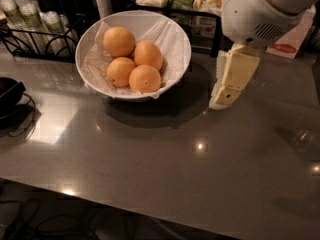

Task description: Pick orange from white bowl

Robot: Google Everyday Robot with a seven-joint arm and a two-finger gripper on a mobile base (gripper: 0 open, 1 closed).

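The white bowl (177, 39) stands at the back left of the grey counter, lined with crinkled white paper. Several near-identical oranges lie in it, touching each other. The back-left orange (119, 41) looks marginally the largest. My gripper (220, 103) hangs from the white arm at the upper right, pointing down and left. It is to the right of the bowl, just beyond its rim, well above the counter, and holds nothing that I can see.
A dark black dish (8, 91) sits at the left edge. A black wire rack with bottles (30, 19) stands behind the bowl on the left. A black stand with packets (182, 1) is at the back. A white and red packet (291, 40) lies at the right.
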